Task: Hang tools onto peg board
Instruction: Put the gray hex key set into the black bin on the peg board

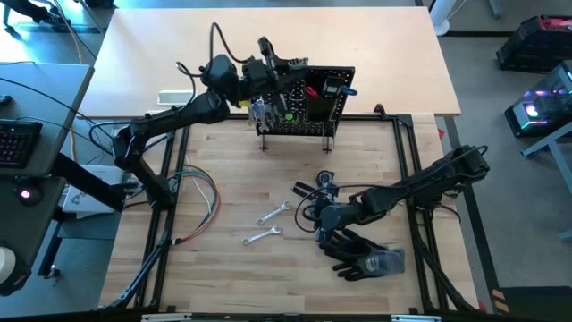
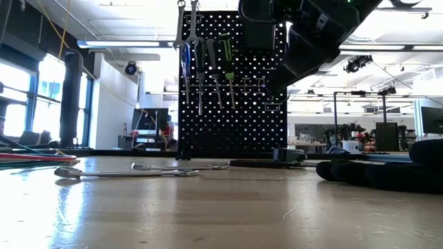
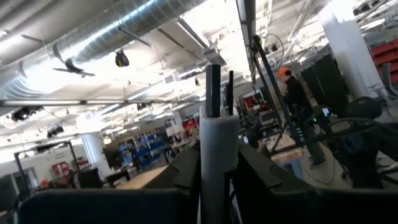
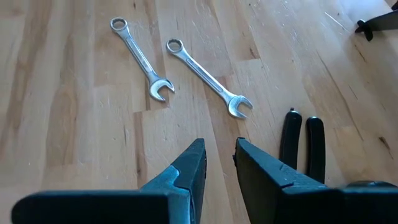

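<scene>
Gripping a white-handled tool (image 3: 219,155) at the peg board (image 1: 322,98), left end effector (image 1: 261,98) (right end effector (image 4: 219,163) narrow, empty).

Black gloves (image 1: 365,254) at table's (image 1: 223,277) right; coloured wire bundle (image 1: 207,201) left; person (image 3: 297,102) in background.

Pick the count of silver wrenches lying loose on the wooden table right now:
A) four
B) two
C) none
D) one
B: the high view shows two wrenches, one just above the other, flat on the table left of the right gripper; the right wrist view shows the same pair side by side.
</scene>
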Motion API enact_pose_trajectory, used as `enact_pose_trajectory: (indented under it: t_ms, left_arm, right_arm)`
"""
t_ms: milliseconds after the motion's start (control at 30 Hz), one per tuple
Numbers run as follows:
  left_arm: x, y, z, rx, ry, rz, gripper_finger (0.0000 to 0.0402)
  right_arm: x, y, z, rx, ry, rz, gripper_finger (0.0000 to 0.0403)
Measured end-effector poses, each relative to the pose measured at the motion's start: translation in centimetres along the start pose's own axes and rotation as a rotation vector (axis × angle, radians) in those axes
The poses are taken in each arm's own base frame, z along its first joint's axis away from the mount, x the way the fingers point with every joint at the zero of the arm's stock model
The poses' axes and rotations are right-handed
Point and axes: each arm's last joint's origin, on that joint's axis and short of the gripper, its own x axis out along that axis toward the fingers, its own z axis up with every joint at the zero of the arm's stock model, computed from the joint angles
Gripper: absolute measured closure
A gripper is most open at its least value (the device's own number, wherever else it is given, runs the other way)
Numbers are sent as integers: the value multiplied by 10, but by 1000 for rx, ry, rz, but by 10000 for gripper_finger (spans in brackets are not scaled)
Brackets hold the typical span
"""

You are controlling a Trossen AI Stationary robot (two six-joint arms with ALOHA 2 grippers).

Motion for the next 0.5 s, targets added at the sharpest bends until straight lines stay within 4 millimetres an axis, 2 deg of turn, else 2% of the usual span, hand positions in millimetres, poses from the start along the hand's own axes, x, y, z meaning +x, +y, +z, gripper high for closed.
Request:
enact_pose_trajectory:
  t_ms: [500]
  left_arm:
    - [35, -10, -22, 45, 190, -27, 347]
  right_arm:
    - [0, 0, -1, -2, 5, -1, 320]
